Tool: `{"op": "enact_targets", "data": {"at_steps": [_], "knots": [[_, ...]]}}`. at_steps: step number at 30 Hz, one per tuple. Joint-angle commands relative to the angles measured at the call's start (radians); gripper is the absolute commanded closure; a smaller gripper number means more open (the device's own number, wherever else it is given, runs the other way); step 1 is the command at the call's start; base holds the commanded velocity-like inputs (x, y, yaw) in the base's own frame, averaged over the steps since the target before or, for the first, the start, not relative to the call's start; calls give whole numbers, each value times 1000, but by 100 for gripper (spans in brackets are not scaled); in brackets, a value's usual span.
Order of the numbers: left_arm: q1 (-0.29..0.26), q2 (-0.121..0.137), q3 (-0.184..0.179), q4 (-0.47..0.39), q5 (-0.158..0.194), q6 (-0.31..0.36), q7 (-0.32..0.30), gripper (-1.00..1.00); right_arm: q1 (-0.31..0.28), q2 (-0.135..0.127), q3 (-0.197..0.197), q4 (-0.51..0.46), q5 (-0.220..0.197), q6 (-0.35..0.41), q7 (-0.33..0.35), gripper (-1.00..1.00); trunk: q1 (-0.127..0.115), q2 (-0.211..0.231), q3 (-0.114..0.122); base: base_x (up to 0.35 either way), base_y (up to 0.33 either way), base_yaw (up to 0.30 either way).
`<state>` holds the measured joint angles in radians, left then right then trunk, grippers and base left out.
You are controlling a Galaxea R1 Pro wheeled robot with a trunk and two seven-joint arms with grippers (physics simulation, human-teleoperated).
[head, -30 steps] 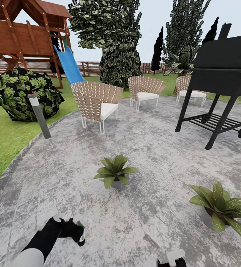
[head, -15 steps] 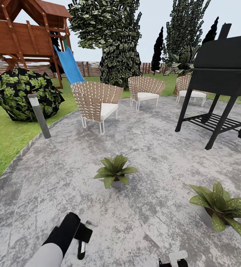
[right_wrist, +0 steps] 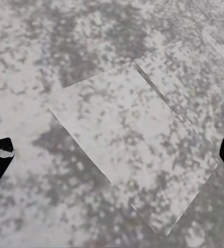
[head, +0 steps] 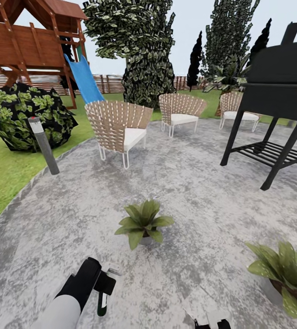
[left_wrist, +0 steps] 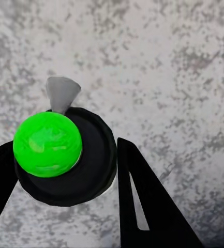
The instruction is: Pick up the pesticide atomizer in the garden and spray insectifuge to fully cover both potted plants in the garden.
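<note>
The pesticide atomizer [left_wrist: 65, 170] has a dark body, a bright green round top and a pale grey nozzle. It sits between the black fingers of my left gripper [left_wrist: 65, 150], which is shut on it. In the head view my left gripper [head: 103, 297] hangs low over the grey patio [head: 52, 237], short of the nearer potted plant [head: 143, 221]. The second potted plant [head: 288, 276] stands at the right edge. My right gripper [head: 211, 321] is at the bottom edge. In the right wrist view it [right_wrist: 112, 155] is open over bare paving.
A black grill [head: 276, 91] stands on the patio at the right. Wicker chairs [head: 118, 125] stand at the back. A grey bollard lamp [head: 43, 145] marks the left patio edge, with lawn [head: 2, 183], a leafy bush [head: 24, 114] and a wooden playset with a blue slide [head: 84, 80] beyond.
The left arm swung right and turned the atomizer in its grip. The whole view then shifted, with plants now lower in frame: the camera moved, not the things.
</note>
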<state>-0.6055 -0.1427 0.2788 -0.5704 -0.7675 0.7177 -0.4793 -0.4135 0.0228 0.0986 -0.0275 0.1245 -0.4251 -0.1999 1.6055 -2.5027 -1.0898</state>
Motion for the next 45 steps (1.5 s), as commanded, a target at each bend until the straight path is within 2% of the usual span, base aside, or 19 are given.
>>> {"op": "enact_targets", "data": {"at_steps": [1,9,14,24,28,38,43,44,45], "knots": [[1,-2,8,-2,-11,2,-9,100,-1,0,7,1,7,0,-10,-100,0,0,-3,334,1,0],[11,-2,11,-10,-12,2,-3,100,0,6,7,0,6,0,-10,-100,0,0,-14,307,166,-117],[10,-1,9,-86,-10,2,-2,100,1,9,7,1,6,0,-10,-100,0,0,-16,278,223,-159],[11,-1,7,-88,-11,2,-4,100,1,8,7,0,6,0,-10,-100,0,0,-10,325,-42,-168],[12,0,6,-88,-12,2,-4,100,1,8,7,1,6,0,-10,-100,0,0,-8,64,-36,-106],[12,0,-2,-81,-13,7,-6,100,1,8,7,0,6,0,-10,-100,0,0,-8,-165,-1,-4],[7,35,-12,-73,-14,174,-36,100,1,8,7,1,6,0,-10,-100,0,0,-8,-1,0,0],[5,35,-37,-72,-15,203,-55,100,1,7,7,1,6,0,-10,-100,0,0,-8,0,0,0],[0,34,-100,-73,-14,224,-87,100,1,7,7,1,6,0,-10,-100,0,0,-8,0,0,0]]}}
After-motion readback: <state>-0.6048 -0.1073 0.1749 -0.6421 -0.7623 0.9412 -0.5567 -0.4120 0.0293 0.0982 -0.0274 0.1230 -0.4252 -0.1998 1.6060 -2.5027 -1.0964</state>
